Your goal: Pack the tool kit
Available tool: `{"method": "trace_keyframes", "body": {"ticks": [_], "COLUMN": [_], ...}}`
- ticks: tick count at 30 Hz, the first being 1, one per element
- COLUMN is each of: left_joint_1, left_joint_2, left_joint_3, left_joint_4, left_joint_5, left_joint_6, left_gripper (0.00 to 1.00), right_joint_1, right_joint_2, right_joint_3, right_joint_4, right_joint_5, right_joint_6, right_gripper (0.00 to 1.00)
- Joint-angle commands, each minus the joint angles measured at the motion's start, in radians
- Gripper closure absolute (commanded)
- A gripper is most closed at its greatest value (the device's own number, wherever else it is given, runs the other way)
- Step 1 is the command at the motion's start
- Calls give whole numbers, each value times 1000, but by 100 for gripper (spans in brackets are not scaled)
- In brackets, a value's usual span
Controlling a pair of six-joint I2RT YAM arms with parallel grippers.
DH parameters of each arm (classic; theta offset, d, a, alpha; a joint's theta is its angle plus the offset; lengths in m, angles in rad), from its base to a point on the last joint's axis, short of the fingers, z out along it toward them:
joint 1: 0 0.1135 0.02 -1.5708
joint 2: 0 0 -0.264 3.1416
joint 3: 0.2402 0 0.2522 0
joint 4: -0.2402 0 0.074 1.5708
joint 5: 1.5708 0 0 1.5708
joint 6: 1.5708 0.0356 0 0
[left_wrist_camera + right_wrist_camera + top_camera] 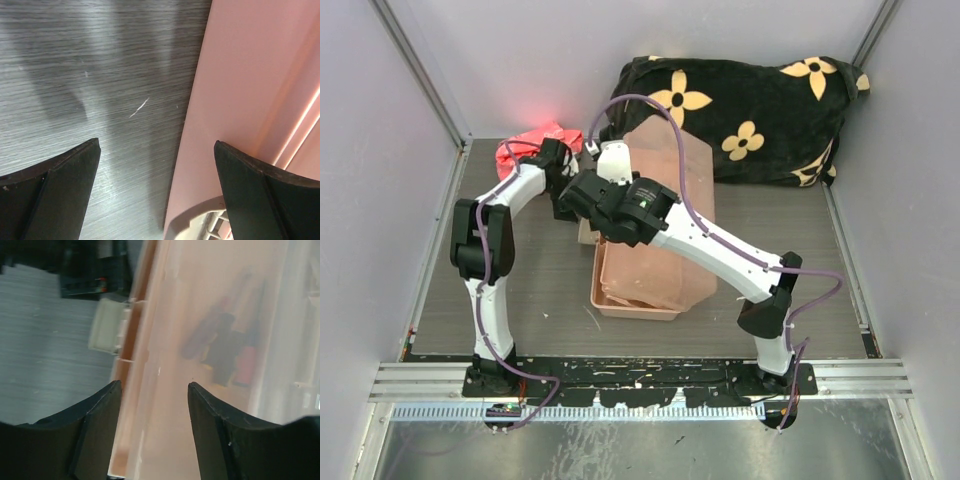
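The salmon-pink translucent plastic toolbox (665, 280) sits mid-frame, the left gripper (155, 145) gaping wide beside its frame-left wall and the right gripper (152, 385) parted, empty, over its lid edge, where a finger could snag the cream plastic latch (105, 332) and shove the box askew.

Through the toolbox's (210, 405) cloudy lid, its contents show only as blurred dark and red shapes (225, 350), too vague to name. The right arm (710, 240) covers part of the toolbox's left rim. A pale latch (192, 221) on that side is cut off by the left wrist view's bottom edge.
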Motion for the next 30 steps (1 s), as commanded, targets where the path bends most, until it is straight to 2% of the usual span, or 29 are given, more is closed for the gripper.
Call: {"method": "trace_keyframes", "body": {"ticks": [1, 8, 18, 25, 30], "left_joint_1": [-10, 80, 173, 258, 275], "left_joint_2": [-32, -44, -71, -101, -159], "left_joint_3": [14, 59, 51, 54, -65], "left_joint_4": [30, 8, 23, 39, 93], "left_joint_5": [65, 85, 105, 147, 206], "left_joint_6": [2, -5, -11, -20, 1], "left_gripper": [2, 2, 2, 2, 2], "right_joint_1": [-19, -19, -29, -180, -281], "right_joint_2": [-26, -84, -141, -161, -149], "right_joint_3": [-52, -108, -150, -203, -209], "right_joint_4": [111, 242, 292, 241, 204], "right_joint_5": [-135, -199, -150, -250, -305], "right_joint_6": [13, -21, -40, -20, -59], "right_gripper": [37, 33, 29, 29, 29]}}
